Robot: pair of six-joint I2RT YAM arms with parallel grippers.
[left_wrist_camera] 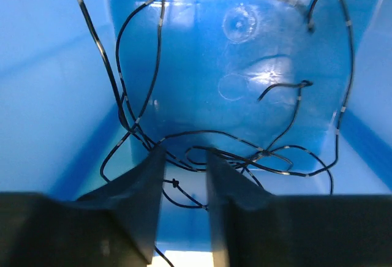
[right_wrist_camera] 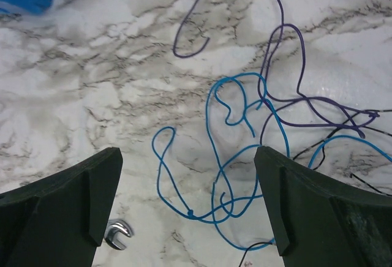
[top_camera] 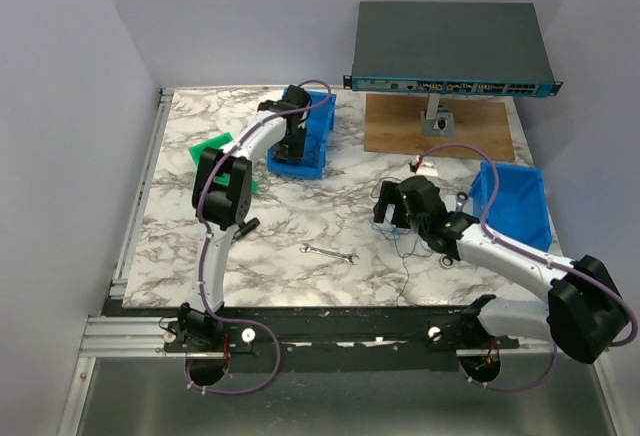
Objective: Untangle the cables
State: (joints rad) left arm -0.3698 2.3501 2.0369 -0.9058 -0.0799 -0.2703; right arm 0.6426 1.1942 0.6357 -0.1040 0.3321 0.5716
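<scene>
Right pincer [right_wrist_camera: 187, 157] wide, empty, over table [right_wrist_camera: 92, 65]; wrench [right_wrist_camera: 117, 233] just beside one finger. Blue wire [right_wrist_camera: 211, 126] loops between fingers, knotted with purple wire [right_wrist_camera: 281, 16] just ahead. Far off, left pincer [left_wrist_camera: 184, 154] inside bin [left_wrist_camera: 61, 95], gap narrow, black wire [left_wrist_camera: 160, 34] slack around tips. Step: separating strands. Next: right drops and pinches a single blue loop.

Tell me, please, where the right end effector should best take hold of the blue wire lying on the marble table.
Probably best to grip the blue wire at its outer loop on the wrench side, which lies clear of the purple wire. Come straight down: it lies flat on the table, between the open fingers of the right end effector.
</scene>
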